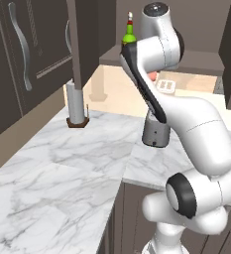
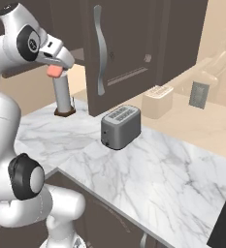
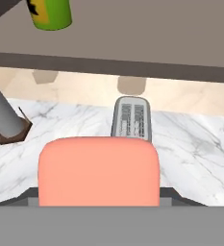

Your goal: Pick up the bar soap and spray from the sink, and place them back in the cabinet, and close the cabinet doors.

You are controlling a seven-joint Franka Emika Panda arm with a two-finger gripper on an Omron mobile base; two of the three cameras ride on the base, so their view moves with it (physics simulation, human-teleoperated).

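hand (image 3: pixel 99 204): clamped on the bar soap (image 3: pixel 99 171), held up high
spray (image 1: pixel 129 31): upright on the cabinet (image 1: pixel 151 62) shelf
toaster (image 2: pixel 120 127): on the bench (image 2: pixel 172 169), 12 o'clock of the soap in hand view

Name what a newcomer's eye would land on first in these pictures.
First comes the salmon-pink bar soap, huge in the hand view and held between the fingers, raised above the marble counter. Next is the green spray already standing on the cabinet shelf, just behind the white arm. A grey toaster sits on the counter below the open cabinet door.
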